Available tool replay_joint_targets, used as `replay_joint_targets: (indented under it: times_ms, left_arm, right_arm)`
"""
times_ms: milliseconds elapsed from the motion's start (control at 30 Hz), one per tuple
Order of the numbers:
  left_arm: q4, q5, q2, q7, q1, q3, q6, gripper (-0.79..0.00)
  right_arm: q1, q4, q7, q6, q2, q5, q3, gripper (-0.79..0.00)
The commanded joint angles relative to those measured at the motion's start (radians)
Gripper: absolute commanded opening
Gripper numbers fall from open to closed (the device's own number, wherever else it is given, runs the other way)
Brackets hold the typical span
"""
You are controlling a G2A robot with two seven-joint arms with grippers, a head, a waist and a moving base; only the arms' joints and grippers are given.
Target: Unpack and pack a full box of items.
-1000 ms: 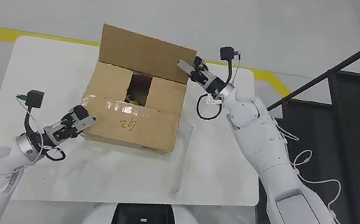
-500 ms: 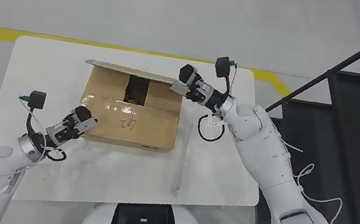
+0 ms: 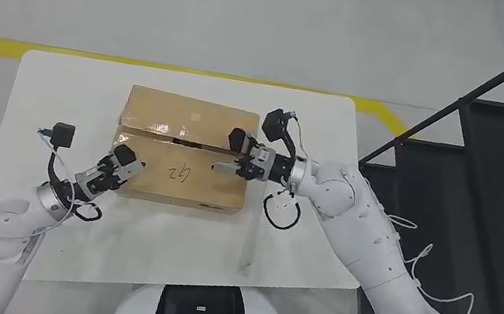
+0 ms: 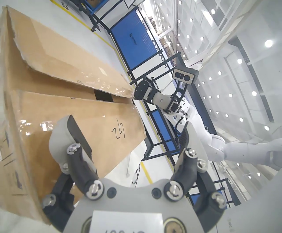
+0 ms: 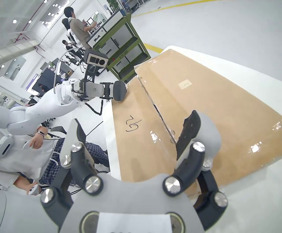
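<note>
1. From above: the box sits mid-counter with the near top flap lying flat and the far one still slightly raised. The right gripper hovers over their seam, spread wide.
2. Left wrist: the left gripper gapes wide beside the box's near corner, holding nothing.
3. Right wrist: a thin slit shows between the flaps. I'd judge the packing nearly done and the closing not quite finished.
</note>
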Motion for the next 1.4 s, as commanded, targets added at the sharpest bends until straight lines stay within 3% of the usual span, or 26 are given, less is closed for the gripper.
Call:
replay_joint_targets:
  times_ms: [0,400,633,1100,1367]
  left_arm:
    - [0.009,0.007,-0.001,0.002,-0.022,0.013,0.007,0.0]
    - [0.094,-0.028,-0.012,0.032,-0.141,0.07,0.065,0.0]
    - [0.102,-0.004,-0.012,0.026,-0.174,0.071,0.119,0.0]
    - [-0.02,-0.073,0.009,-0.131,-0.084,0.001,0.169,0.0]
    - [-0.046,-0.23,0.01,-0.191,-0.105,0.001,0.194,0.0]
  right_arm:
    - [-0.002,-0.004,0.0,0.004,0.0,0.0,-0.005,0.0]
    - [-0.002,-0.002,0.03,0.011,-0.001,0.011,-0.031,0.0]
    - [-0.025,-0.023,0.025,0.022,0.005,0.007,-0.025,0.0]
    - [-0.021,-0.029,0.007,0.047,0.006,0.013,-0.027,0.0]
    - [-0.003,-0.038,-0.075,0.036,0.003,0.011,-0.009,0.0]
